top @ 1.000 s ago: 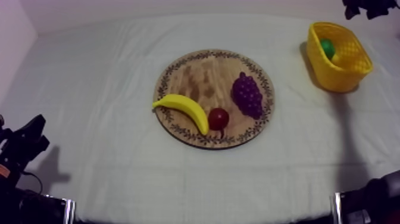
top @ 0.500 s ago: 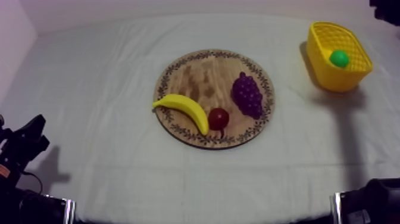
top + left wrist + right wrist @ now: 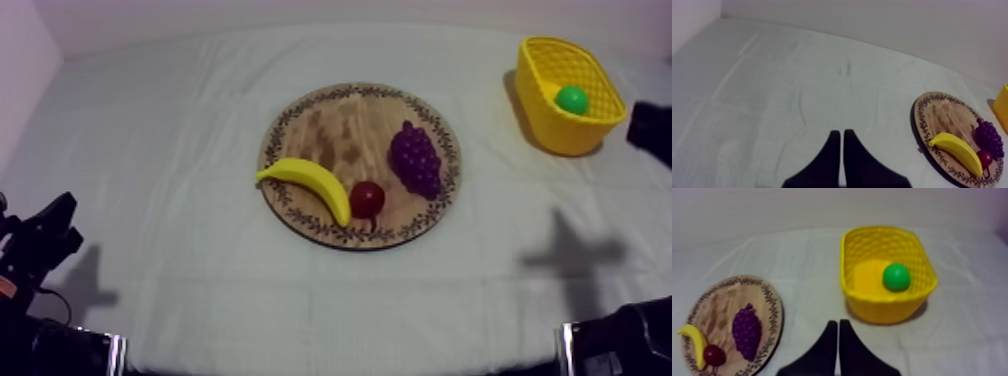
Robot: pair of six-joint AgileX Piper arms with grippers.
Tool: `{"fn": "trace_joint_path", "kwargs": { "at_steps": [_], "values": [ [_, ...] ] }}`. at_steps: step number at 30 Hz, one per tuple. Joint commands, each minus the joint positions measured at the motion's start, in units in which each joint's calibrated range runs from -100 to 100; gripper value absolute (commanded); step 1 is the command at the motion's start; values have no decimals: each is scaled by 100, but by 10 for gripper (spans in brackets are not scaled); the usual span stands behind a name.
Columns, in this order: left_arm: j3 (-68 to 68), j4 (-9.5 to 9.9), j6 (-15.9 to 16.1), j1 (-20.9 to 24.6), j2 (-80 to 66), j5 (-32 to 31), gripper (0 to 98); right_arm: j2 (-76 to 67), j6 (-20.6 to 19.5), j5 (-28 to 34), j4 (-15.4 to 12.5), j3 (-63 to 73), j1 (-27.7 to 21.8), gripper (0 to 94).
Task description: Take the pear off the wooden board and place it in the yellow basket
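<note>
- We find the pear [image 3: 572,99] inside the yellow basket [image 3: 560,135]; over the last second it has rolled off the basket wall nearest the wooden board [image 3: 340,115].
- Our right gripper [image 3: 838,322], fingers pressed together and empty, has withdrawn from above the basket to near it.
- Our left gripper [image 3: 839,132], likewise closed and empty, sits well apart from the basket.
- We judge the placement complete.
</note>
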State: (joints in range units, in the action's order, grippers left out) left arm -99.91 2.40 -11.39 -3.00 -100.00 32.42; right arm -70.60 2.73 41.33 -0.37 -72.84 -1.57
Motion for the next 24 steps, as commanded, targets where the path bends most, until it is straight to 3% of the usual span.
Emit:
{"fn": "trace_joint_path", "kwargs": {
  "at_steps": [1, 11, 16, 19, 24],
  "values": [
    [2, 2, -2, 0, 0, 0, 1, -1148, -201, 92, -94, -926, 26, 5],
    [2, 2, -2, 0, 0, 0, 1, -2429, -722, 486, -430, -2144, 197, 4],
    [2, 2, -1, 0, 0, 0, 1, -2494, -838, 148, -304, -2464, 267, 3],
    [2, 2, 0, 0, 0, 0, 1, -2502, -355, -341, -170, -2615, 290, 3],
    [2, 2, 0, 0, 0, 0, 1, -2506, 790, -410, -102, -2681, 300, 2]
  ]
}}
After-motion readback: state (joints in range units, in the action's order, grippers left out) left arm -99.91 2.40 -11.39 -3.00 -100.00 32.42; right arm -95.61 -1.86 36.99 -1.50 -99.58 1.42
